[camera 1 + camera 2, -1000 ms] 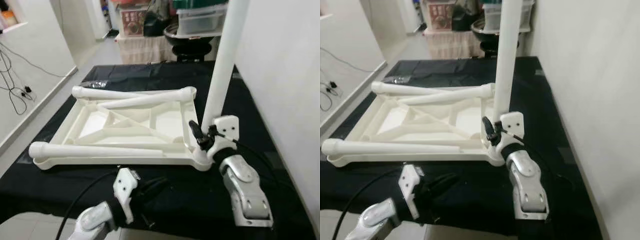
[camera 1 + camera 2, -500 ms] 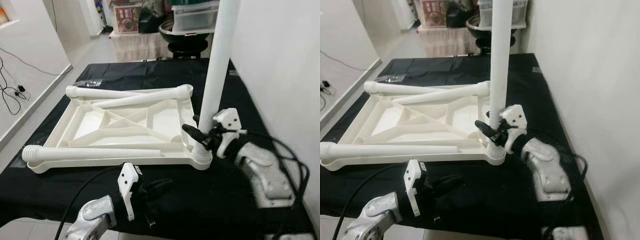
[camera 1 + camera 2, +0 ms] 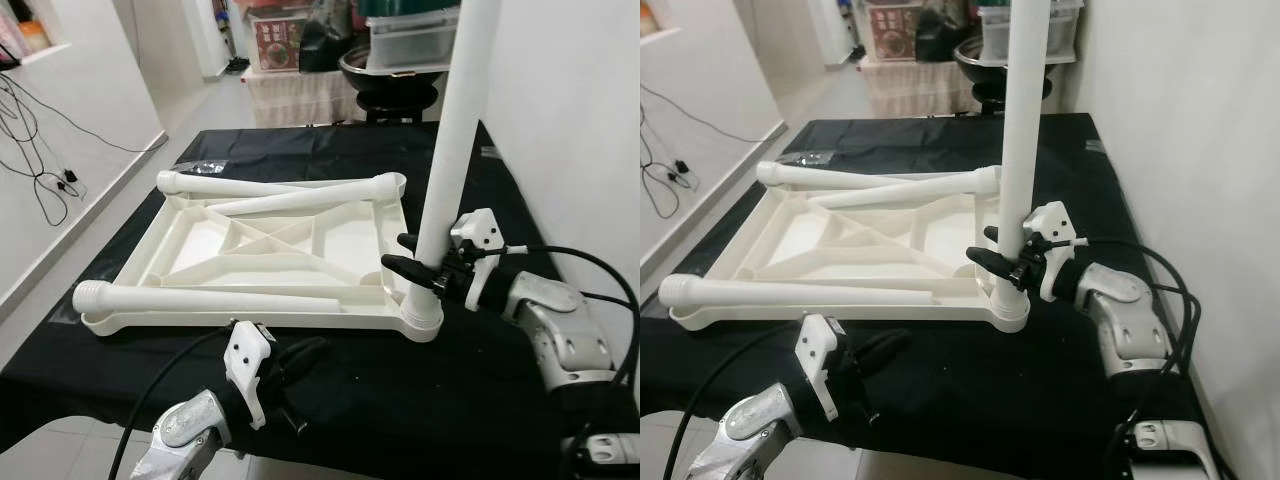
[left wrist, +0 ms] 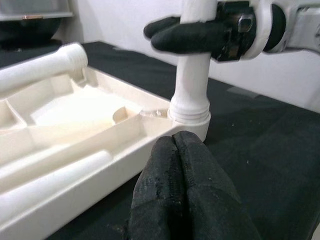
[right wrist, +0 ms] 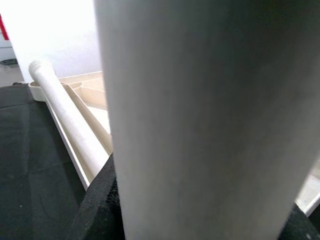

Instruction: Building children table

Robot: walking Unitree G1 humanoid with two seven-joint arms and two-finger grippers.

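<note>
Right gripper point(image 3: 418, 268) clamped around upright white plastic table leg point(image 3: 455, 150) at near-right corner socket of upturned cream tabletop point(image 3: 190, 235) for seating; left gripper point(image 3: 295, 358), fingers pressed together, idle near front edge.

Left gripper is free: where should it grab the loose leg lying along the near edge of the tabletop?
Take the near loose leg mid-shaft, from above, fingers across its round section. It lies flat along the tabletop rim, top side exposed. The left gripper, shut, must open first. Avoid the threaded end.
</note>
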